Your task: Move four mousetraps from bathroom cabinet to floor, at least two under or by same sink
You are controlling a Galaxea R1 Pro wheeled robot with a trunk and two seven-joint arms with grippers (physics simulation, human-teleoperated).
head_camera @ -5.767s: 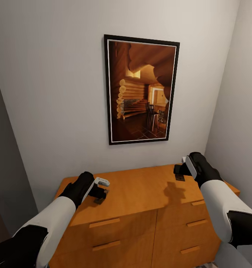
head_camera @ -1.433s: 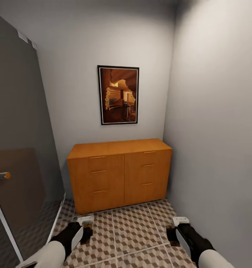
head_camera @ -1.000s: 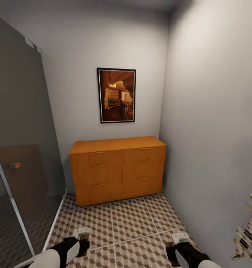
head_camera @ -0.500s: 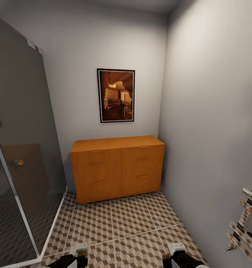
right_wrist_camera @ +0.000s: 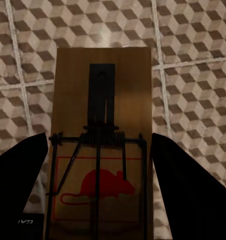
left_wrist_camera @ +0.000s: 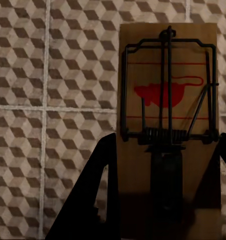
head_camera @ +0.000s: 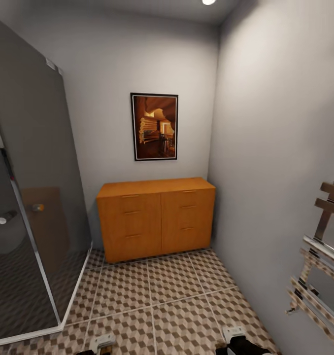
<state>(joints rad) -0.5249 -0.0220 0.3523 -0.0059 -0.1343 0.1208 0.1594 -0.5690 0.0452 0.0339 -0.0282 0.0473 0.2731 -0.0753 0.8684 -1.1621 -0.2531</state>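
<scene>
- Mousetraps: one mousetrap (left_wrist_camera: 165, 125) sits between the left gripper's (left_wrist_camera: 163, 200) two dark fingers (left_wrist_camera: 90, 195), and a second mousetrap (right_wrist_camera: 103, 150) sits between the right gripper's (right_wrist_camera: 100, 200) dark fingers (right_wrist_camera: 23, 185). Each gripper grasps its trap above the bathroom floor (head_camera: 172, 301).
- Each trap's long axis runs along the fingers of the gripper holding it. The left trap's spring coil lies near the gripper, its red mouse print farther out; on the right trap the print lies nearer the gripper, beyond the coil from the dark bait plate.
- The traps are flat rectangular boards of brown wood carrying a dark wire frame and coiled spring.
- The floor is square tiles printed with brown, beige and white cubes, with pale grout.
- The orange-brown wooden cabinet (head_camera: 157, 217) stands at the far wall, drawers shut, below a framed picture (head_camera: 154, 126).
- A smoked glass shower screen (head_camera: 29, 197) stands left; a chrome towel rail (head_camera: 324, 246) hangs right.
- In the head view, both grippers' tips show at the near edge.
</scene>
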